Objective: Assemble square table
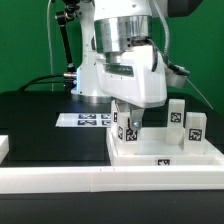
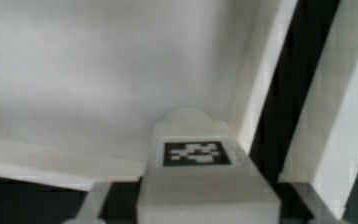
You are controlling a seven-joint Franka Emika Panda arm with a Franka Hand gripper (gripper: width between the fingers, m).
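The square table's white top [image 1: 170, 152] lies flat on the black table at the exterior view's right, its raised rim [image 2: 265, 80] beside my gripper in the wrist view. Two white leg blocks [image 1: 177, 112] [image 1: 195, 128] stand upright on its far right part, tags showing. My gripper [image 1: 128, 122] points down over the top's left end and is shut on a third tagged leg block [image 2: 197, 152], which stands upright between the fingers [image 2: 108, 203] just above or on the top's surface [image 2: 87, 110]; whether it touches cannot be told.
The marker board [image 1: 88, 120] lies flat behind and to the left of the top. A long white rail [image 1: 100, 178] runs along the front edge. A white piece [image 1: 3, 148] pokes in at the far left. A green wall stands behind.
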